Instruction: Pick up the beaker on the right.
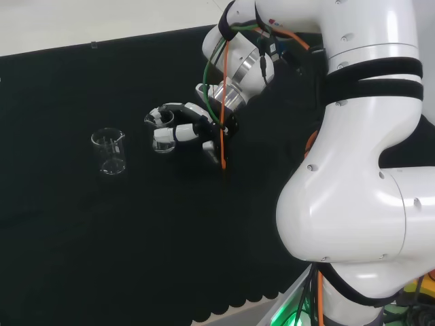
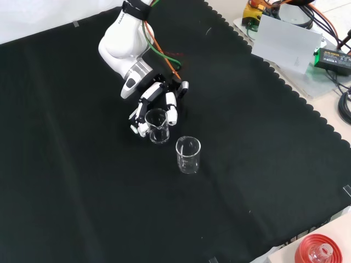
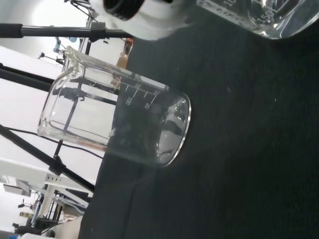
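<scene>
Two clear glass beakers stand on the black cloth. In the head view the right beaker (image 1: 156,122) sits inside the hand (image 1: 189,129), whose black and white fingers curl round its sides. The front view shows this beaker (image 2: 158,129) between the fingers (image 2: 171,107) of the hand (image 2: 155,90), apparently still resting on the cloth. The other beaker (image 1: 109,151) stands free to the left in the head view, and nearer the camera in the front view (image 2: 188,154). In the wrist view the free beaker (image 3: 114,119) is large, and an edge of the held beaker (image 3: 264,17) shows beside the hand (image 3: 134,12).
The arm's white links (image 1: 367,170) rise at the head view's right. Off the cloth's scalloped edge in the front view lie a white box (image 2: 288,41) with cables, and a red ribbed ring (image 2: 315,251) under a flask at the bottom right.
</scene>
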`<action>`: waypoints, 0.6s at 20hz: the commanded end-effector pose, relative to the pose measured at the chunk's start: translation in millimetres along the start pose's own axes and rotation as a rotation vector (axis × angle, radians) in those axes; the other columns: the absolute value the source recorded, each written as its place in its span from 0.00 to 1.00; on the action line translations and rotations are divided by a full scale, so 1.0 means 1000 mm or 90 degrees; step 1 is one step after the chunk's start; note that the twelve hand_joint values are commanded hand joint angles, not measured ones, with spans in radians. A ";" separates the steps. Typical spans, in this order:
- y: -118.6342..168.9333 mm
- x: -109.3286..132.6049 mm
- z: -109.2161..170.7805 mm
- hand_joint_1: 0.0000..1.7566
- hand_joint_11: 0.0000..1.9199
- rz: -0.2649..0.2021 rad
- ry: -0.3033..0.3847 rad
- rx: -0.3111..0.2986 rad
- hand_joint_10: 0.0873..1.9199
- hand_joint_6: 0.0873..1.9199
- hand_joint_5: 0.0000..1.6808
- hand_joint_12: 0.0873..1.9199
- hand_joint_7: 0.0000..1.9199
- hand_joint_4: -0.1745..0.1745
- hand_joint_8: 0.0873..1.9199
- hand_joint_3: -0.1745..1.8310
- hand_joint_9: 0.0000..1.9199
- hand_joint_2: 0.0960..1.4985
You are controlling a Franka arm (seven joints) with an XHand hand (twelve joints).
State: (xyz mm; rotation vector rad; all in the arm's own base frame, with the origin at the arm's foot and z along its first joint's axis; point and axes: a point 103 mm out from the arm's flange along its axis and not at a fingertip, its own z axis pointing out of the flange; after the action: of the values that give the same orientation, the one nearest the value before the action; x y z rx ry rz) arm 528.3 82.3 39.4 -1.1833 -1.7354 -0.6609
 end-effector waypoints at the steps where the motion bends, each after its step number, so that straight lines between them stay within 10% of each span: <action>1: -0.003 0.002 -0.007 0.63 0.03 0.015 -0.010 -0.077 0.27 0.39 0.62 0.68 0.42 0.78 0.26 0.01 0.34 0.67; 10: 0.000 0.020 -0.018 0.67 0.14 -0.019 -0.017 -0.098 0.21 0.03 0.88 0.65 0.67 0.69 0.12 0.00 0.48 0.66; 12: 0.001 0.025 -0.020 0.71 0.14 -0.030 -0.020 -0.099 0.21 0.20 0.82 0.66 0.73 0.30 0.01 0.00 0.49 0.67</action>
State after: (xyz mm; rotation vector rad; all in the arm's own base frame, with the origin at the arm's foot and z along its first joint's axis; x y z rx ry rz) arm 531.6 77.3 60.5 -1.2785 -1.7381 -0.7935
